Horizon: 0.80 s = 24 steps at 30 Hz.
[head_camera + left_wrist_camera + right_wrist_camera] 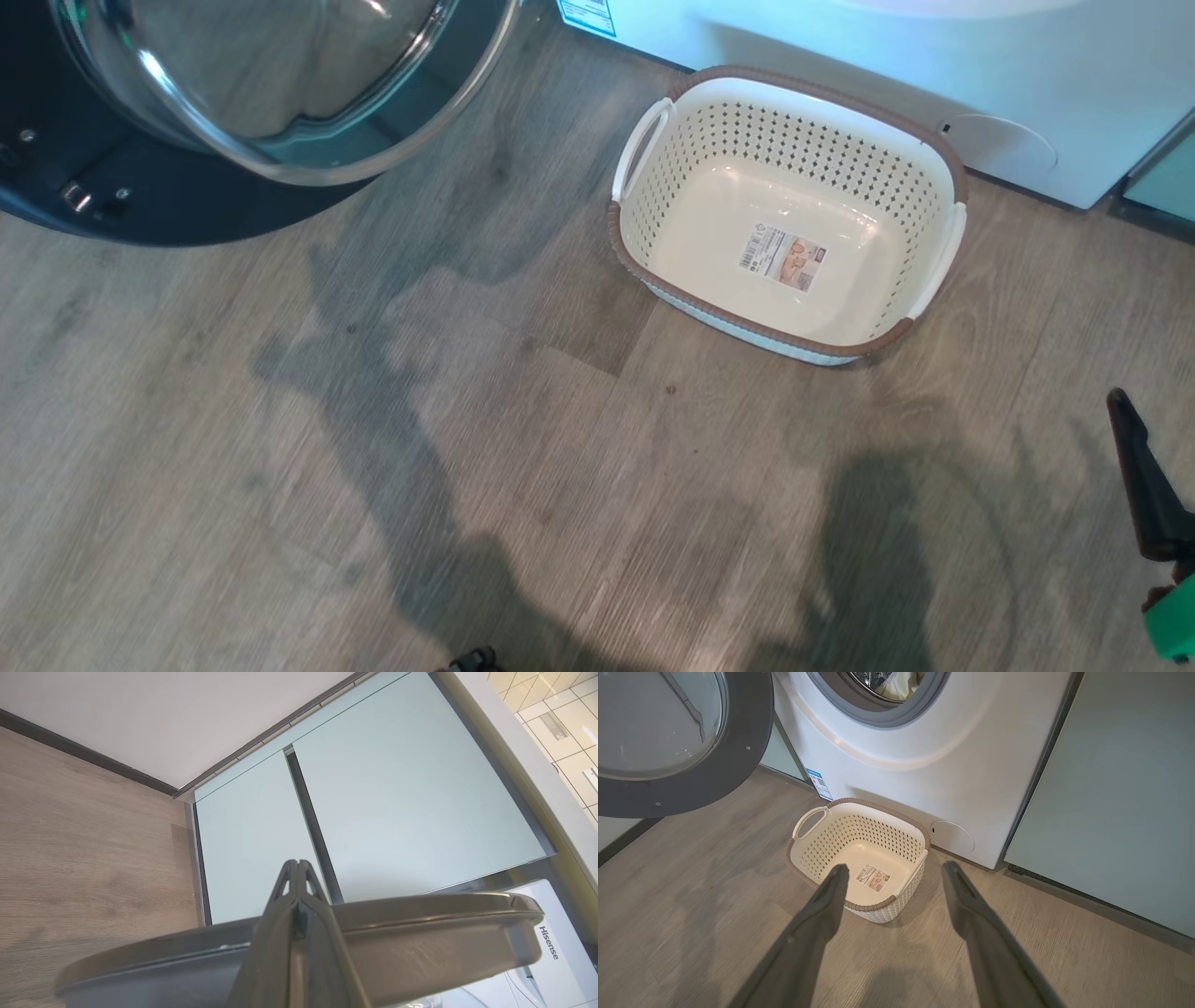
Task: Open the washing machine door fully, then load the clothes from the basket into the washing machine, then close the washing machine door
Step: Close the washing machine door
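Grey wood-grain floor (467, 485): perforated white basket (674, 177), glossy round washing machine door (748, 756) swung out; left gripper (297, 864) pressed closed, right gripper (895, 868) splayed wide.

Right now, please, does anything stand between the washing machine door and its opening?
Nothing visible does: the basket sits on the floor, lower than the washing machine door, and the clothes lie inside the washing machine.

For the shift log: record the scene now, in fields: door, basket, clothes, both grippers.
washing machine door: swung open
basket: empty, on the floor before the washing machine
clothes: pale-yellow cloth inside the machine
left gripper: shut, at the door's rim
right gripper: open, holding nothing, aimed at the basket
left to do: close the door
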{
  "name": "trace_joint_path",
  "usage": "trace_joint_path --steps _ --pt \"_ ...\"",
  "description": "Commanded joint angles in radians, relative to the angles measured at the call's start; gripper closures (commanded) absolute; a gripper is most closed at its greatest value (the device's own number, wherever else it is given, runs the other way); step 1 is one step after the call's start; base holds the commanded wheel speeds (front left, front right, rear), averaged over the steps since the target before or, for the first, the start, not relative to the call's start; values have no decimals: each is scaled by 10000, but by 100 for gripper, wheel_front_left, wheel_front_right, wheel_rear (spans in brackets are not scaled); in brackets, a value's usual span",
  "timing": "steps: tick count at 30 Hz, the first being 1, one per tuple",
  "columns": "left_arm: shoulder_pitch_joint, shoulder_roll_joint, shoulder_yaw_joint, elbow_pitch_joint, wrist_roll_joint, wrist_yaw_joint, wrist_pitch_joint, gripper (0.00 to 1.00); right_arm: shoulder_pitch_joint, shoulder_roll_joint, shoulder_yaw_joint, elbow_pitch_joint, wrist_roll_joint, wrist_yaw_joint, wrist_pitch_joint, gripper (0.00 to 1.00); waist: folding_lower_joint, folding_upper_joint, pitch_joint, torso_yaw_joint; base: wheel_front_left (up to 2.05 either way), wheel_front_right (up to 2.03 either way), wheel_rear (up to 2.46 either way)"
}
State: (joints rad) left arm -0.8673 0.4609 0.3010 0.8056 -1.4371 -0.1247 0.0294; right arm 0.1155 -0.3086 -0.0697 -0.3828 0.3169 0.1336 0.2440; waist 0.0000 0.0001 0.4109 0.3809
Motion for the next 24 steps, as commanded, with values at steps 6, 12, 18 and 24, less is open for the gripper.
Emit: trace_joint_path --steps 6,12,18,24 --pt "115 471 -275 -737 -158 -59 760 100 -297 -59 237 -167 92 -29 -21 0 0 -1 -125 72 0 0 0" --pt "244 489 -474 -1147 -293 -59 1284 100 -381 53 380 5 103 -29 -80 0 0 -1 -270 118 0 0 0" --pt "414 542 -662 -1512 -368 -59 1711 100 -445 201 509 234 116 -29 -194 0 0 -1 -464 155 0 0 0" --pt "582 533 -775 -1930 -493 -59 2029 100 -459 355 602 476 134 -29 -324 0 0 -1 -638 197 0 0 0"
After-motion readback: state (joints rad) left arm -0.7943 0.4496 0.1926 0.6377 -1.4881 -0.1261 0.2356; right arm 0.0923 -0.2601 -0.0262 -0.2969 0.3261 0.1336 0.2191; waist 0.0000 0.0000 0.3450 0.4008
